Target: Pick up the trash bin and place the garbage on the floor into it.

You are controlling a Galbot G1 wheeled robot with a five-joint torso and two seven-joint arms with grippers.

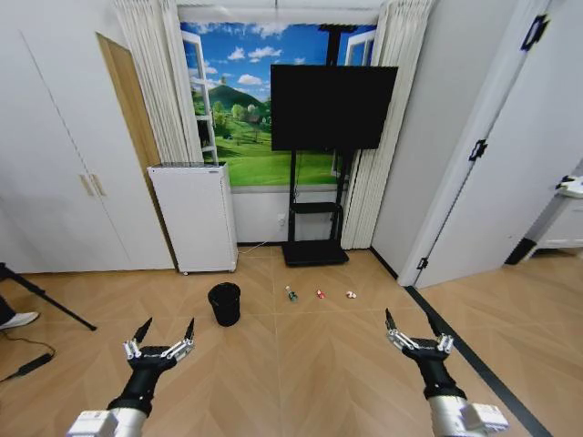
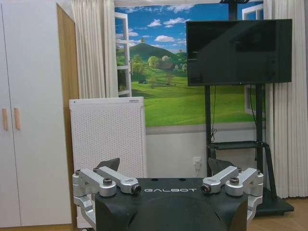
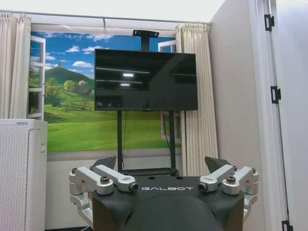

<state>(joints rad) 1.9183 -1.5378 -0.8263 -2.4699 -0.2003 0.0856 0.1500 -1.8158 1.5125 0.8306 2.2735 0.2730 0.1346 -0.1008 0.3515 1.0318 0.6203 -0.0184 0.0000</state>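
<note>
The small black trash bin [image 1: 224,303] stands on the herringbone floor [image 1: 301,364] ahead of me, left of centre. To its right the garbage lies in a row: a clear bottle with a green label [image 1: 291,294], a red-and-white packet [image 1: 320,294] and a small white-and-red piece [image 1: 350,294]. My left gripper [image 1: 165,330] hovers open, near and a little left of the bin. Over on the right my right gripper [image 1: 411,322] hangs open too, nearer to me than the litter. Both hold nothing. The left gripper [image 2: 165,166] and right gripper [image 3: 162,163] face the far wall.
A white cabinet-like appliance [image 1: 195,217] stands behind the bin by the wall. A black TV on a stand [image 1: 331,109] sits behind the litter. A dark strip [image 1: 465,350] runs along the floor's right side. A tripod leg [image 1: 46,298] and cable lie at far left.
</note>
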